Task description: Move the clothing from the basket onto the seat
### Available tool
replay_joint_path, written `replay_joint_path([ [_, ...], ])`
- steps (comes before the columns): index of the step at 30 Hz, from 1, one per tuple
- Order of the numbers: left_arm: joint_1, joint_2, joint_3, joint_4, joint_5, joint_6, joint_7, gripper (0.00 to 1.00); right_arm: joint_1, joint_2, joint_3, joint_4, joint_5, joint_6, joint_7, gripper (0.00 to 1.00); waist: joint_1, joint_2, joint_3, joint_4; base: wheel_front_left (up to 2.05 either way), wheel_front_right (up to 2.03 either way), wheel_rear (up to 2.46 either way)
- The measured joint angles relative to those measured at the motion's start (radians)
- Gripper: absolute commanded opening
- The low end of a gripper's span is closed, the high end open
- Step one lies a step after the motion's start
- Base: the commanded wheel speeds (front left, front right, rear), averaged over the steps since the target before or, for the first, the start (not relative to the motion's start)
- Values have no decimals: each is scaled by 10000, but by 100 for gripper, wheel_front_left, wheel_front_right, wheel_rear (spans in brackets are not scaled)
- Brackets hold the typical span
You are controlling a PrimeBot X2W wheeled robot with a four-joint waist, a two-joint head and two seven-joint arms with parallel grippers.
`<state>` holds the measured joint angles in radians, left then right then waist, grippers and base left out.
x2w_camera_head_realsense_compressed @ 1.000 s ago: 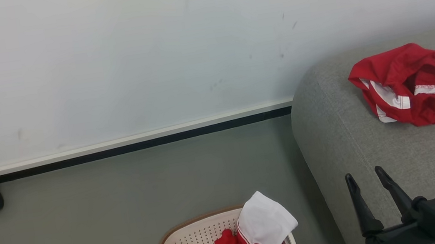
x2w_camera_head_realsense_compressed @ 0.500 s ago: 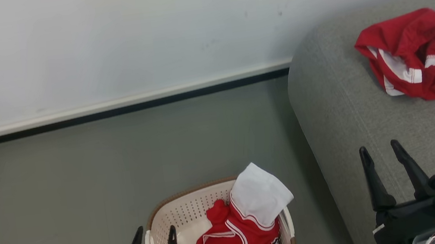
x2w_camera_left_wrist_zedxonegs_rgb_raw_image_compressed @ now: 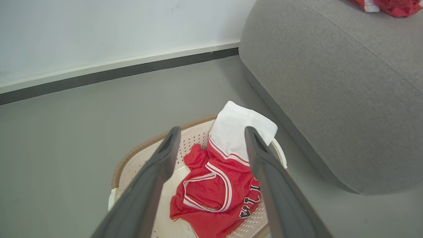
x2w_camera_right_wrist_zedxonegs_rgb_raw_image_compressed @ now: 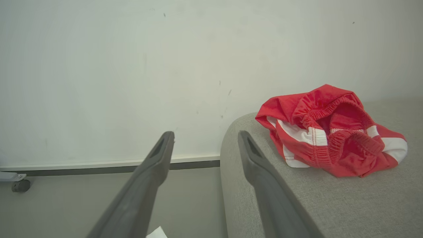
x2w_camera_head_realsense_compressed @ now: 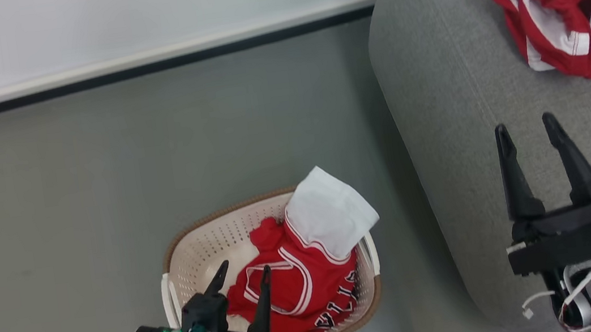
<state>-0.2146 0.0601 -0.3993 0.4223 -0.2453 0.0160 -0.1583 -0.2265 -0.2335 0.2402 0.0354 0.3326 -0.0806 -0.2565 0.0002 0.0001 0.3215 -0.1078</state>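
Observation:
A red jersey (x2w_camera_head_realsense_compressed: 294,286) with white trim and dark lettering lies in the cream perforated basket (x2w_camera_head_realsense_compressed: 193,254), its white inner side folded up over the far rim. From above, the left wrist view looks down on the same jersey (x2w_camera_left_wrist_zedxonegs_rgb_raw_image_compressed: 214,195) and basket (x2w_camera_left_wrist_zedxonegs_rgb_raw_image_compressed: 195,135). My left gripper (x2w_camera_head_realsense_compressed: 243,270) hangs open just above the basket's near left part, empty. Red shorts (x2w_camera_head_realsense_compressed: 571,4) with white stripes lie crumpled on the grey seat (x2w_camera_head_realsense_compressed: 450,83), also seen as the shorts (x2w_camera_right_wrist_zedxonegs_rgb_raw_image_compressed: 330,132) on the seat (x2w_camera_right_wrist_zedxonegs_rgb_raw_image_compressed: 330,205). My right gripper (x2w_camera_head_realsense_compressed: 524,127) stands open over the seat's near edge, empty.
The basket stands on grey floor (x2w_camera_head_realsense_compressed: 76,189) just left of the seat's rounded corner. A white wall with a dark baseboard (x2w_camera_head_realsense_compressed: 145,66) runs along the back. A small black caster (x2w_camera_right_wrist_zedxonegs_rgb_raw_image_compressed: 19,185) sits by the wall at the far left.
The head camera has tilted down, so everything sits higher in the picture. My left gripper has come in from the left to above the basket. The garments lie as before.

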Motion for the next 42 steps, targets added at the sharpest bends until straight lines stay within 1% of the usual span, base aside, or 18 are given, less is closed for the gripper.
replay_joint_path([
  [3,-492,-21,-132,487,12,-2,184,100,-412,0,-35,-109,-13,0,0,100,1,1,442,-100,0,0,0],
  [5,-837,-29,-305,779,67,-81,261,100,-705,2,-65,-192,-81,0,-2,100,1,0,736,-160,0,0,0],
  [11,-1984,-90,-658,1599,182,-75,545,100,-1622,48,-42,-384,-182,0,-2,100,1,1,1636,-303,0,0,0],
  [15,-2718,-127,-754,2052,161,33,681,100,-2069,33,6,-598,-320,2,-2,100,0,1,2241,-366,0,0,0],
  [20,-3434,-130,-1352,2217,-627,385,708,100,-2512,-36,8,-867,-456,4,-4,100,0,1,2995,-426,0,0,0],
  [24,-4002,-128,-1755,2393,-859,550,763,100,-2798,-109,-44,-1060,-612,4,-2,100,0,1,3594,-474,0,0,0],
  [26,-4286,-127,-1937,2437,-1124,606,763,100,-2927,-138,-73,-1177,-621,4,-2,100,0,1,3895,-500,0,0,0],
  [34,-5344,-127,-2476,2606,-1423,729,740,100,-3501,-144,-111,-1570,-711,2,-4,100,0,1,4945,-597,0,0,0],
  [42,-6295,-125,-2694,3166,-1862,815,594,100,-4091,-75,-148,-1756,-803,0,-4,100,0,1,6106,-708,0,0,0],
])
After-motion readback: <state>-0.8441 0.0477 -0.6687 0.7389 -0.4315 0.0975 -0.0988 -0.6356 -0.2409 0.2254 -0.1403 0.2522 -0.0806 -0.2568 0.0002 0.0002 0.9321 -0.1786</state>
